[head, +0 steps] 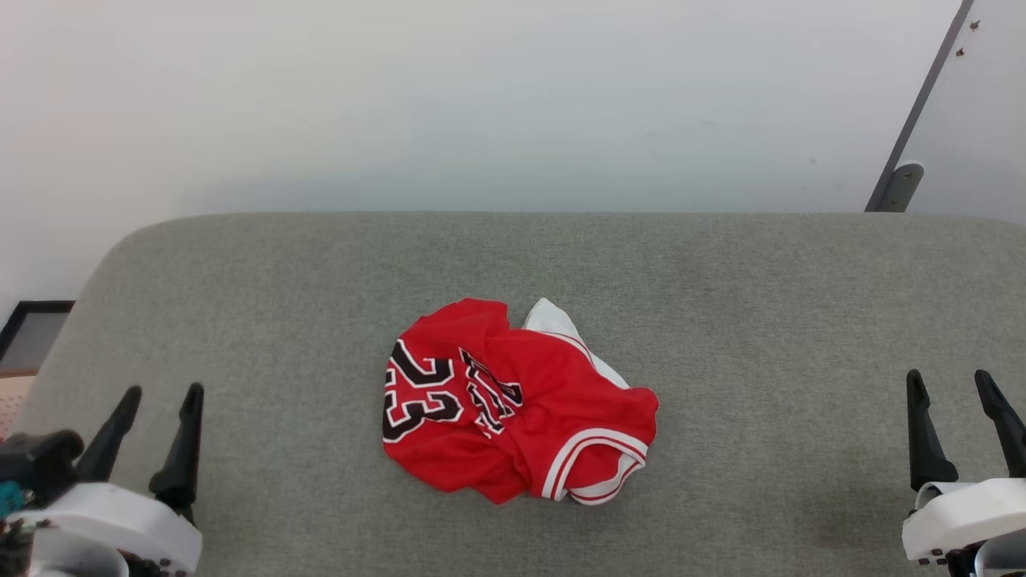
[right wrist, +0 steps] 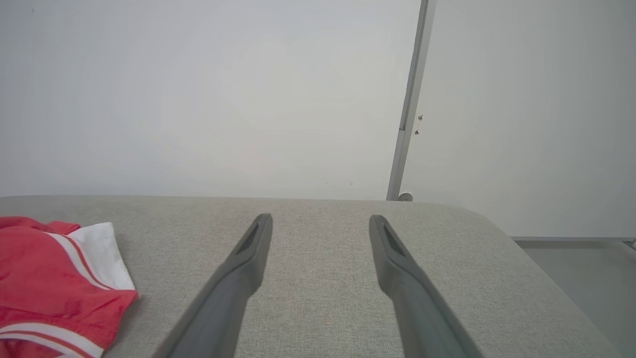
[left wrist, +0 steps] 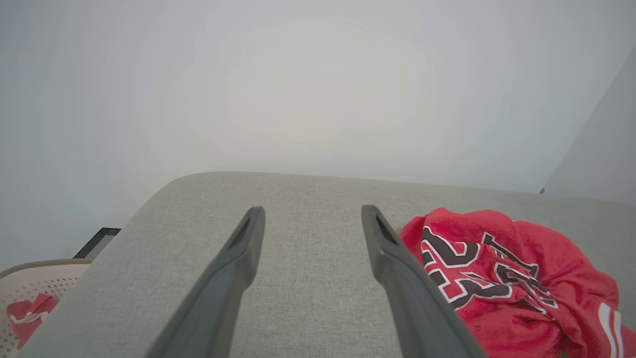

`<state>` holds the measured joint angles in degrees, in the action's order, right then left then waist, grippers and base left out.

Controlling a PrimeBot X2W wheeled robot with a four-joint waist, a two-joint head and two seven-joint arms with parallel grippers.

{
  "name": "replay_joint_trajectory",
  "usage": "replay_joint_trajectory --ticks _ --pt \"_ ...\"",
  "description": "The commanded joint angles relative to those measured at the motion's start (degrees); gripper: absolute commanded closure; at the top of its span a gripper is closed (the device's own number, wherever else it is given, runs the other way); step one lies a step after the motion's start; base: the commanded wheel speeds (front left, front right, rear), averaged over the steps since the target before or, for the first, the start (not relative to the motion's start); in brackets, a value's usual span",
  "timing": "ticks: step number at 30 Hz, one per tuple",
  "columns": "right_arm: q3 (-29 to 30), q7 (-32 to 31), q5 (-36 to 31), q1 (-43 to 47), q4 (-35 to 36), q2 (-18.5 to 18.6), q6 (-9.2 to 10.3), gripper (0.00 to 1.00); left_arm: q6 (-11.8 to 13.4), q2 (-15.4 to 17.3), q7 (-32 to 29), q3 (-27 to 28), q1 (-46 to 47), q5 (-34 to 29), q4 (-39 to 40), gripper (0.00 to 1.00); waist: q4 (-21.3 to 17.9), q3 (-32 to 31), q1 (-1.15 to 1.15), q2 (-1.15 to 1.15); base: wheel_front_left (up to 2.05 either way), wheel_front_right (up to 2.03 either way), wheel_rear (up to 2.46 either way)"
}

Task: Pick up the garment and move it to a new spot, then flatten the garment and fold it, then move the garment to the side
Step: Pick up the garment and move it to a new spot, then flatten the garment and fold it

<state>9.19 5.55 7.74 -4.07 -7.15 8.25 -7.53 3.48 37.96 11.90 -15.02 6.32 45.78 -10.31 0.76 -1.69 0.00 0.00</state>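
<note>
**Both pincers wide open and empty, jersey crumpled mid-worktop**

The garment [head: 513, 401] lies in a rumpled heap near the middle of the grey fabric-covered worktop [head: 721, 272]. It is red, with the black, white-outlined number 23 and some lettering turned sideways across its left part. A white piece pokes out at its far edge. A striped white-and-red trim curls round an opening at its near right corner.

The left pincer [head: 163, 390] sits at the lower left of the head view, spread wide with nothing between its two dark fingers. It touches no cloth. In the left wrist view the jersey is just beside its right-hand finger, partly hidden behind it, and bare grey fabric shows in the gap.

The right pincer [head: 947, 377] sits at the lower right, equally wide apart and holding nothing. It is well clear of the garment, which in the right wrist view reaches only the left edge.

A pale perforated basket [left wrist: 30, 283] with a red-and-white cloth in it stands off the worktop's left end.
</note>
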Motion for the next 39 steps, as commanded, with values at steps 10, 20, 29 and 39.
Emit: replay_joint_trajectory --ticks 10,20,29,39 --pt "0.31 0.10 -0.46 1.09 0.36 -0.52 0.08 0.00 0.84 0.14 1.08 1.16 -3.11 0.41 1.57 0.00 0.81 0.16 0.00 0.00 0.00 0.00 0.00" --pt "-3.48 -1.47 0.61 -0.83 1.00 0.81 0.08 0.00 1.62 -0.35 -0.21 0.54 -1.87 0.71 4.30 0.00 3.41 1.78 0.00 0.00 0.00 0.00 0.00" --pt "-12.02 -7.08 4.67 -10.70 -2.04 6.00 0.08 0.00 1.87 -2.76 -0.66 -2.35 1.89 -1.15 7.44 0.00 10.16 7.20 0.00 0.00 0.00 0.00 0.00" --pt "-22.28 -15.52 12.27 -22.84 -10.03 11.23 0.08 0.00 2.99 -7.51 1.20 -4.46 6.39 -3.43 5.84 0.00 17.20 13.07 0.00 0.00 0.00 0.00 0.00"
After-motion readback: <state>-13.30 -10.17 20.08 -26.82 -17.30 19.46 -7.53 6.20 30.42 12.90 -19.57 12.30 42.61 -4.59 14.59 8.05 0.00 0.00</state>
